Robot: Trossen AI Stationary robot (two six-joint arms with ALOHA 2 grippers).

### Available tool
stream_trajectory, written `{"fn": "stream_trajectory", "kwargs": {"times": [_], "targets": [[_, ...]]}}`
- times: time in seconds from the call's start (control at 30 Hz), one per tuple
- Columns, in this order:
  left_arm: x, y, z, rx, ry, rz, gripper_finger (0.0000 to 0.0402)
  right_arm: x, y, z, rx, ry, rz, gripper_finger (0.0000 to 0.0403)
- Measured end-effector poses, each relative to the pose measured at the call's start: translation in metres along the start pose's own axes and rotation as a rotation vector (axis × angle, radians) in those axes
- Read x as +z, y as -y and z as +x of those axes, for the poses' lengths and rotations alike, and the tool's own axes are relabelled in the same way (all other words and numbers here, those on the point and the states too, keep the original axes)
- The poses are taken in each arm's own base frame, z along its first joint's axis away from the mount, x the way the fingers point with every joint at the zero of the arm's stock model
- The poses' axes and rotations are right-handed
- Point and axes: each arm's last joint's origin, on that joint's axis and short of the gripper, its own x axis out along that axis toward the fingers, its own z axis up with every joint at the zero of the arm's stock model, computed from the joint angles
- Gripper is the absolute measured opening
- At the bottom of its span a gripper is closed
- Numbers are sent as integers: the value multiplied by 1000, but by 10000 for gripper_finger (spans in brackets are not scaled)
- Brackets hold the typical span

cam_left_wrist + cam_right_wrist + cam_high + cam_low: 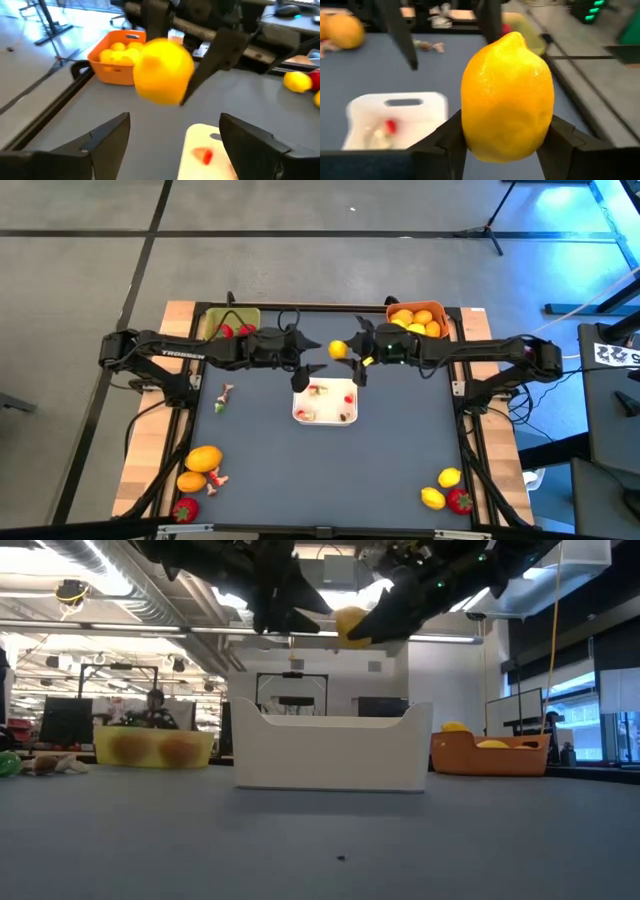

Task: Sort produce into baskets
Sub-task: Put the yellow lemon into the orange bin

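Note:
A yellow lemon (pixel 338 349) hangs in the air over the table's middle, just beyond the far edge of the white tray (pixel 325 402). My right gripper (pixel 507 145) is shut on it. My left gripper (pixel 172 135) faces the lemon (pixel 162 70) from the table's left, open, its fingers short of the fruit and touching nothing. The yellow-green basket (pixel 230 323) at the far left holds red pieces. The orange basket (pixel 418 320) at the far right holds yellow and orange pieces. My right gripper pinches the lemon's two opposite sides (pixel 470 125) between its two fingers (pixel 445 142). The fingers come from the table's right, slanting a little downward. The lemon (pixel 350 622) is lifted clear of the table and tray, its pointed end up in the right wrist view.
The white tray (pixel 330 750) holds small red scraps. Loose produce lies at the near left: two orange pieces, a strawberry and a small scrap. At the near right lie two lemons (pixel 449 477) and a strawberry (pixel 459 500). A small scrap (pixel 222 398) lies left of the tray.

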Motion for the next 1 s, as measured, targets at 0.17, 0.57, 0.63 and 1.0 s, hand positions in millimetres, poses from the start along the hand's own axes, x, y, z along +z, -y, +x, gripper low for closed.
{"fn": "stream_trajectory", "kwargs": {"times": [0.17,0.57,0.63,1.0], "targets": [[0,-8,1,66,-7,-5,301,-1,9,-12,-134,-55,8,187],[-3,-13,1,82,-32,-27,301,-14,37,-54,-282,-273,53,188],[-3,-13,1,82,-31,-27,301,-18,43,-65,-318,-325,71,188],[-7,-13,1,84,-70,-21,301,-48,86,-111,-544,-550,344,189]]}}
